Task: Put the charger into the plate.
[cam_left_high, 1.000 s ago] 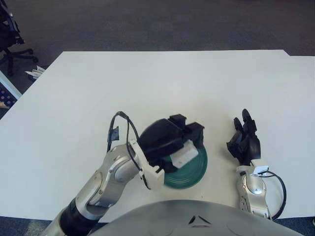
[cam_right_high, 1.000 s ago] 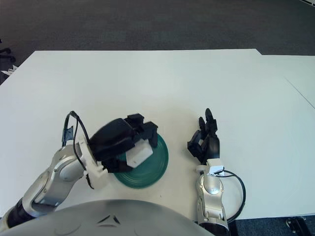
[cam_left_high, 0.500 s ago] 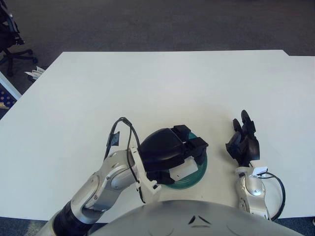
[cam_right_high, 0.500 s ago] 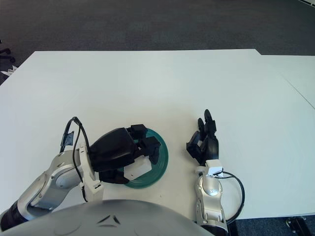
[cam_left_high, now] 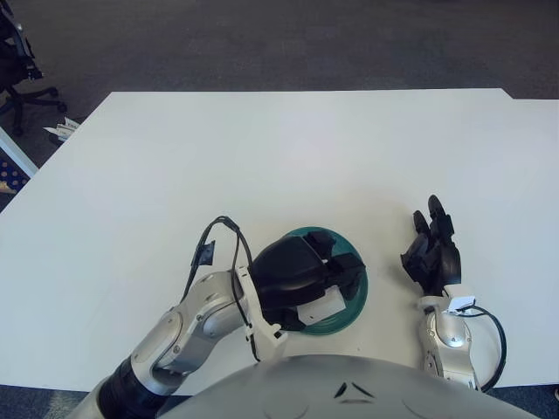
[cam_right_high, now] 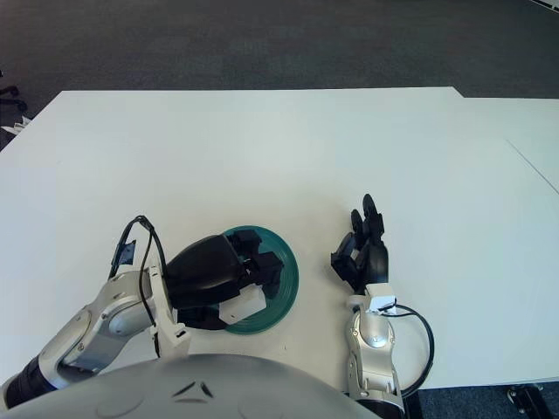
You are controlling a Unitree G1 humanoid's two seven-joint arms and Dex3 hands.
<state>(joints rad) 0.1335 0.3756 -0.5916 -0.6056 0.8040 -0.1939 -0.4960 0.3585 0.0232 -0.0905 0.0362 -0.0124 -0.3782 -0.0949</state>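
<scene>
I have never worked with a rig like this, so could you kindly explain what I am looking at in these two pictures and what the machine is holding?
Both pictures come from a stereo camera on a humanoid robot's head, looking down at a white table; they show one scene from two spots slightly apart. The grey curve at the bottom edge is the robot's own body.

The silver arm on the left ends in a black three-finger left hand. It sits over a green plate and is curled around a white charger, which is low over the plate; whether the charger already touches it cannot be told.

The right hand shows to the right of the plate, idle and holding nothing, with its fingers pointing away from the robot.

An office chair stands on the dark floor beyond the table's left corner.
</scene>
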